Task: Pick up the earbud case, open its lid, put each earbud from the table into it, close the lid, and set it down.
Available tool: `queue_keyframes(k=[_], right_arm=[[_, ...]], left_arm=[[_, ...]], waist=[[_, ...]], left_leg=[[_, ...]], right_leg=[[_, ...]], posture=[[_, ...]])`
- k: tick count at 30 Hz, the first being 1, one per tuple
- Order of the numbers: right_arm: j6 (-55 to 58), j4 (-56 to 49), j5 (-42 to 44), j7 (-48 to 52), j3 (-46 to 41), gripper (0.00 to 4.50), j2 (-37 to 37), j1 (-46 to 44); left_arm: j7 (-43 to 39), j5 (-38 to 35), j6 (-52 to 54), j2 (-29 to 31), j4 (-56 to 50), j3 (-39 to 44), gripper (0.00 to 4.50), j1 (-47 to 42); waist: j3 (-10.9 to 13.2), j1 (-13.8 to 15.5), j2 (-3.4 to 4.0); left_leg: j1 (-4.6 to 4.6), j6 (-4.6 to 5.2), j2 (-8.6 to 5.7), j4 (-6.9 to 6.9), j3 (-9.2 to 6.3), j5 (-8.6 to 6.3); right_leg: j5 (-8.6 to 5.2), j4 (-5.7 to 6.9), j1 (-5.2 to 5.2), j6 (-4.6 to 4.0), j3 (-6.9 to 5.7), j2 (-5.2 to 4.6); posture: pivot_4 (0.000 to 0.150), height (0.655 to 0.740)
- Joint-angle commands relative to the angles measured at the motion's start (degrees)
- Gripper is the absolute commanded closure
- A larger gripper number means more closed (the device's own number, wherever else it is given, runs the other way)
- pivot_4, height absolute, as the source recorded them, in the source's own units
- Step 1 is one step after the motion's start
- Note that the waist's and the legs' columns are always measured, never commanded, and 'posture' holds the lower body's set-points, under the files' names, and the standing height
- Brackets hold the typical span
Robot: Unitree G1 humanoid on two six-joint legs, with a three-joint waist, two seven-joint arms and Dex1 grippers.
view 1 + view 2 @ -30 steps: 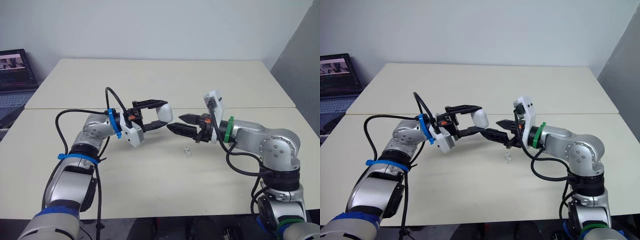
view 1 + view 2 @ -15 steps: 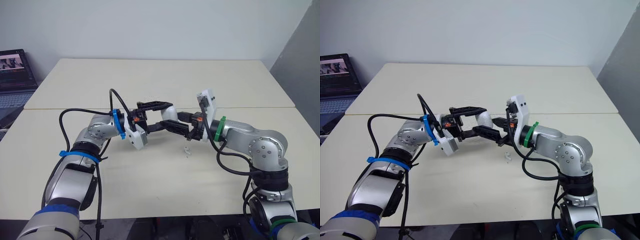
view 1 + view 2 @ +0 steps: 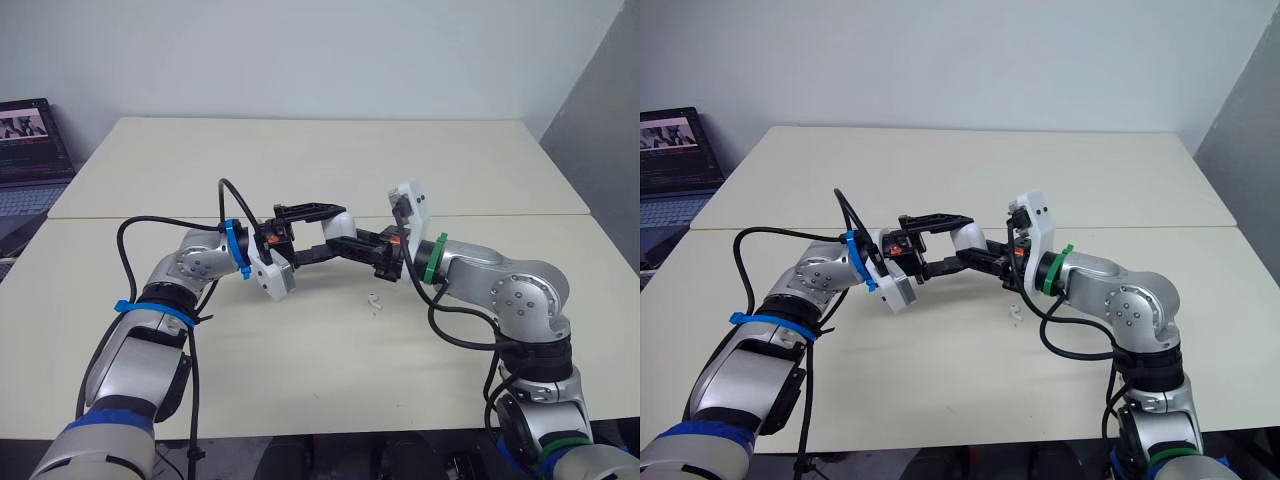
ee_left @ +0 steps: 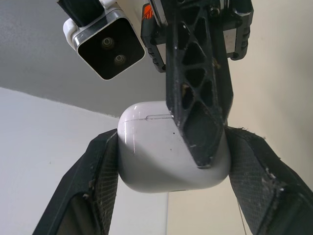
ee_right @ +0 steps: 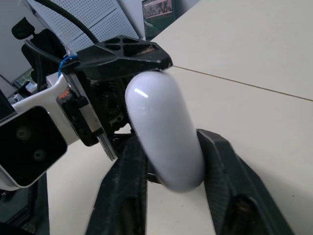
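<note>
Gripped in mid-air over the cream table (image 3: 300, 380), between the 2 black fingers (image 4: 98, 181) of the left gripper (image 3: 331, 229): the white earbud case (image 4: 151, 152), pinched by its 2 narrow sides, lid seam visible near the top and the lid down. Met from the opposite side by the right gripper (image 5: 168, 147), its 2 fingers (image 5: 220, 166) drawn in narrow and straddling the same case, 1 on each broad face and seemingly touching it; in the left wrist view, 1 of those fingers laid straight across the front of the case. Both arms reaching inward, wrists close together near the seam between the 2 tabletops, the case well clear of the surface. Lying on the table just below the grippers and slightly toward the robot's right: 1 small white earbud (image 3: 375, 300), apart from both grippers. Off the far left edge of the table, an open laptop (image 3: 28, 150) with its screen lit.
</note>
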Motion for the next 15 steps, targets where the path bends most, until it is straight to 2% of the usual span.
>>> queue_keyframes(k=[1,5,8,9,11,13,15], right_arm=[[-2.03,-0.83,-0.05,0.64,-0.9,3.51,0.48,-1.17],[-2.46,-0.74,-0.43,0.92,-1.23,3.51,0.27,-1.18],[-2.76,-0.39,-0.92,0.85,-1.54,3.53,-0.07,-1.02],[-3.01,-0.22,-1.31,0.81,-1.58,3.67,-0.4,-0.81],[-3.64,0.28,-2.02,0.91,-1.77,3.68,-1.09,-0.4],[-4.82,1.16,-3.41,1.61,-2.08,3.68,-2.53,0.29],[-7.23,2.5,-6.47,3.12,-1.48,3.68,-5.53,1.24]], left_arm=[[1.41,-0.75,-0.72,0.71,-3.0,-0.43,1.67,-0.32],[0.55,-2.81,-0.01,1.28,-3.34,-2.47,1.67,0.24],[-1.77,-7.28,2.59,1.99,-4.91,-5.08,0.73,0.6],[-3.07,-9.53,4.02,2.42,-5.99,-6.0,0.39,0.71],[-6.49,-14.84,7.84,3.18,-8.34,-7.41,0.0,1.19],[-11.7,-21.05,12.63,4.62,-11.98,-8.53,0.0,2.05],[-18.13,-28.12,22.25,5.79,-16.91,-7.97,0.0,3.12]], waist=[[0.0,-0.01,0.0],[0.0,0.0,0.0],[0.0,-0.01,0.0],[0.0,-0.01,0.0],[0.0,-0.02,0.0],[0.0,-0.04,0.0],[0.0,-0.07,0.0]], left_leg=[[0.0,0.0,0.0,0.0,0.0,0.0],[0.0,0.0,0.0,0.0,0.0,0.0],[0.0,0.0,0.0,0.0,0.0,0.0],[0.0,0.0,0.0,-0.01,0.0,0.0],[0.0,0.0,0.0,0.0,0.0,0.0],[0.0,0.0,0.0,0.0,-0.01,0.0],[0.0,0.0,0.0,0.0,-0.01,0.0]], right_leg=[[0.0,0.0,-0.01,0.0,0.01,0.0],[0.0,0.0,0.0,0.0,0.01,0.0],[0.0,0.0,0.0,0.0,0.03,-0.01],[0.0,0.0,0.0,0.0,0.04,-0.01],[0.0,0.0,0.0,0.0,0.06,-0.01],[0.0,0.0,0.0,0.0,0.08,-0.01],[0.0,0.0,0.0,0.0,0.09,0.0]], posture=[[0.15,0.74],[0.15,0.74],[0.15,0.74],[0.15,0.74],[0.15,0.74],[0.15,0.74],[0.15,0.74]])
